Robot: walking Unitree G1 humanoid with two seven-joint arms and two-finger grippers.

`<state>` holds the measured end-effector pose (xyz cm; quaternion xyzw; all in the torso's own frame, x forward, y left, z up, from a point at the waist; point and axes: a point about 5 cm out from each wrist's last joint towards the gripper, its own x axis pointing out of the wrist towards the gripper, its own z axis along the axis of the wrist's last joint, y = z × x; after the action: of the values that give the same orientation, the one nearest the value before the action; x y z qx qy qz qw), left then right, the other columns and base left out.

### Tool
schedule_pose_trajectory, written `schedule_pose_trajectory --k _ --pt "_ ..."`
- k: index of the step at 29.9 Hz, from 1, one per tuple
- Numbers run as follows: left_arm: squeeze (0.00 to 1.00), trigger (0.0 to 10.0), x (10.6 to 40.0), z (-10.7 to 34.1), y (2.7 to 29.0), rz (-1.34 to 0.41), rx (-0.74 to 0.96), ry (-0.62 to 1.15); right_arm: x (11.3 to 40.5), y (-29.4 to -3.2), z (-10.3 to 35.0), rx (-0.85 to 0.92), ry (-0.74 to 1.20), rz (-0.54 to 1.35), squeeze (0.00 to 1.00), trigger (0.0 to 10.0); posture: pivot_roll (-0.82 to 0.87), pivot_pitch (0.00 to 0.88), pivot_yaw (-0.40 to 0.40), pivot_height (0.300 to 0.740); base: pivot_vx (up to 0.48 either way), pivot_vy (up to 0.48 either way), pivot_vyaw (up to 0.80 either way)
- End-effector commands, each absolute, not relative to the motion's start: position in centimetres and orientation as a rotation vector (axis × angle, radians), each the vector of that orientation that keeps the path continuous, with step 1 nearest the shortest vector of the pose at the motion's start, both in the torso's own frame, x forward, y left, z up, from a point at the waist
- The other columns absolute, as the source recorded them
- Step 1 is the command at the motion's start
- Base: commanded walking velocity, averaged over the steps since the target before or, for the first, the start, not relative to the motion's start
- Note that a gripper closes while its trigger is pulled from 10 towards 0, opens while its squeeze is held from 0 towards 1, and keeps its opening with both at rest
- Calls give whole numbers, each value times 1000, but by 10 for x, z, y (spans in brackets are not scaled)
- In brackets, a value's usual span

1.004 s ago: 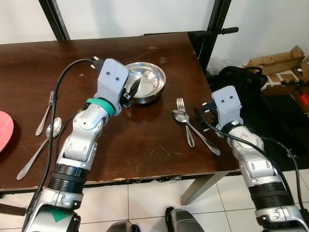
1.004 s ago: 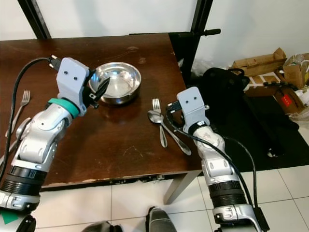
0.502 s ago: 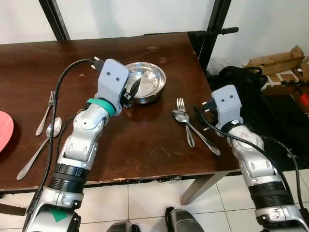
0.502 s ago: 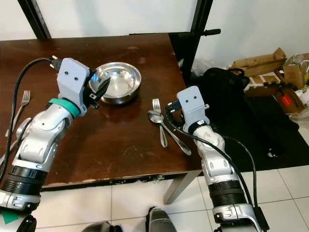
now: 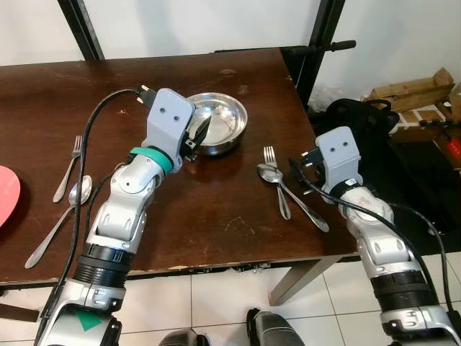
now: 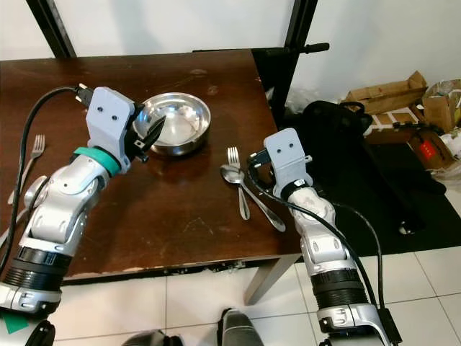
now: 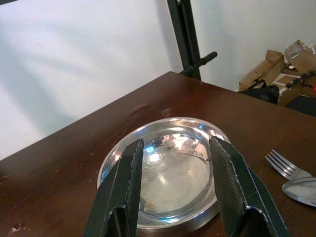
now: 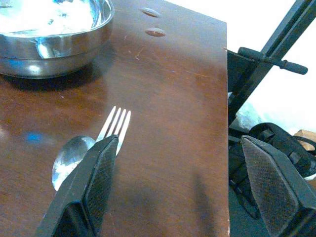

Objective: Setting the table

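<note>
A shiny steel bowl (image 5: 225, 124) stands empty toward the back of the dark wooden table (image 5: 202, 209). My left gripper (image 5: 197, 131) hovers at the bowl's near-left rim, open; in the left wrist view its fingers (image 7: 131, 173) frame the bowl (image 7: 173, 173) without touching it. A fork (image 5: 276, 182) and a spoon (image 5: 289, 190) lie crossed to the right of the bowl. My right gripper (image 5: 297, 170) is open just right of them, low over the table, holding nothing. Another fork (image 5: 68, 169) and spoon (image 5: 63, 215) lie at the left beside a red plate (image 5: 7, 193).
The table's right edge runs close to my right arm. Beyond it a black bag (image 5: 360, 114) and cardboard boxes (image 5: 412, 90) lie on the floor. Black frame posts (image 5: 322, 36) rise behind the table's far corner.
</note>
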<state>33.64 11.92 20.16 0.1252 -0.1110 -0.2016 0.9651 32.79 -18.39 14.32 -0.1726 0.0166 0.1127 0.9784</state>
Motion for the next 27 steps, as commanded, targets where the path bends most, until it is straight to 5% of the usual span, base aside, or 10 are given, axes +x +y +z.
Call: schedule_pose_trajectory --k 1,27 --pt "0 10000 337 200 119 -410 262 -220 327 -186 143 -350 30 217 0 10000 -138 0 89 740 0 0 0" --pt "0 10000 338 201 120 -402 264 -222 328 -184 146 -350 18 218 0 10000 -130 0 85 740 0 0 0"
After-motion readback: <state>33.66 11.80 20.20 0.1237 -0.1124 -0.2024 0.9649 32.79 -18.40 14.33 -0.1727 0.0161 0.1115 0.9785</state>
